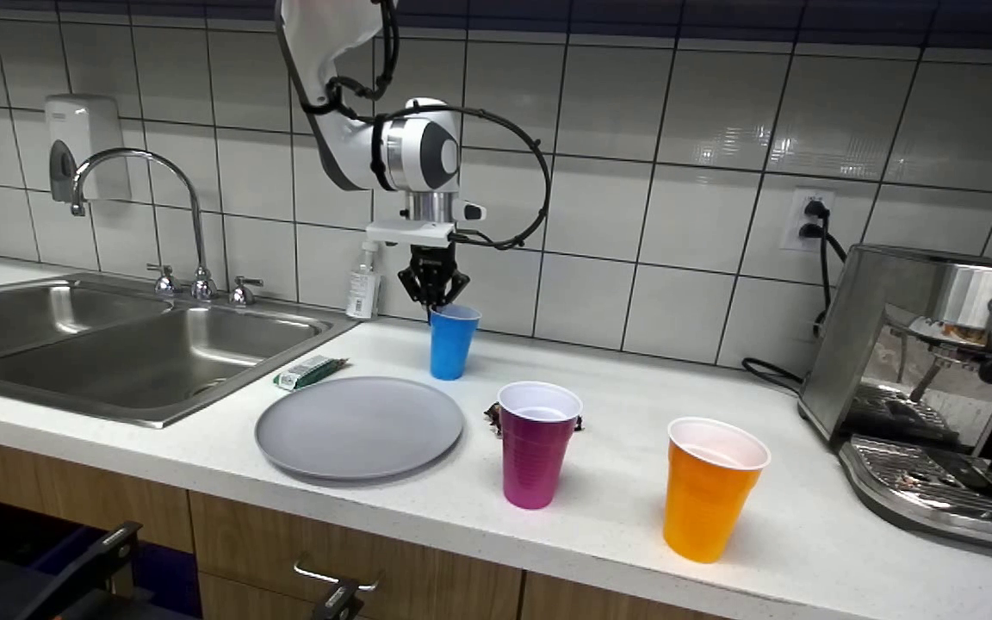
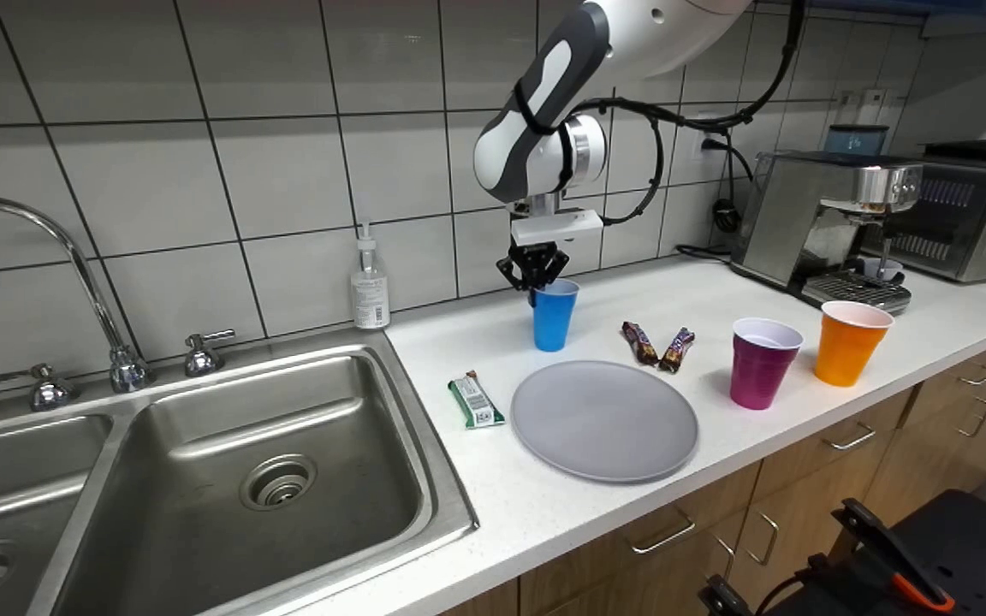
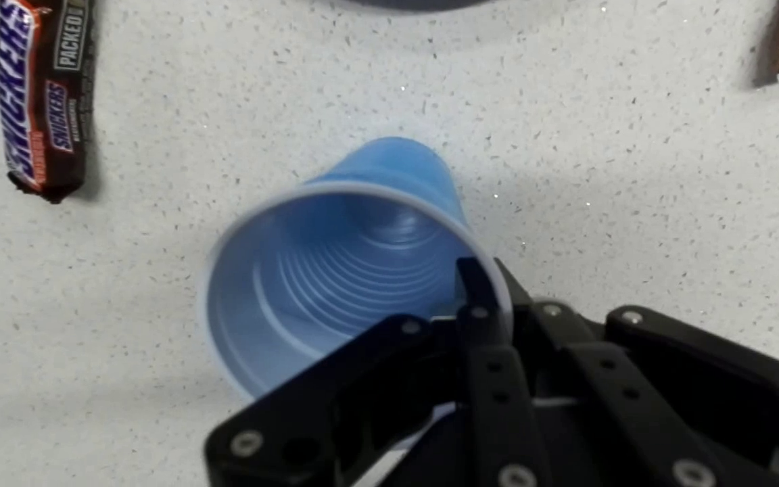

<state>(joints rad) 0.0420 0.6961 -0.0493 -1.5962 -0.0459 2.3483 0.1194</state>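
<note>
Near the middle of the frame in both exterior views, a blue cup (image 2: 554, 323) is held at its rim by the black gripper (image 3: 493, 287) of a white robot arm (image 2: 536, 158). In the wrist view the gripper is placed at the lower right, clenched on the cup's right side: 1 finger is set inside the mouth and 1 outside, with only the thin wall pinched between them. The step in hand is judged to be the grasp itself; the rim appears secured, while the base appears to be rested on the white counter (image 2: 673, 295). For any lift from here, a steady pinch and a straight, gentle path would be called for, since the cup is gripped at only 1 side and could sway or flex.

The cup is colored bright blue outside and paler within, wide at the mouth and narrowed toward the base. Evenly spaced rings are shown along its inner wall. In an exterior view, a gray plate (image 2: 604, 419) is shown below and to the right of it, and a purple cup (image 2: 763, 364) and an orange cup (image 2: 852, 346) toward the right edge. A Snickers bar (image 3: 48, 101) is pictured in the wrist view's upper left.
</note>
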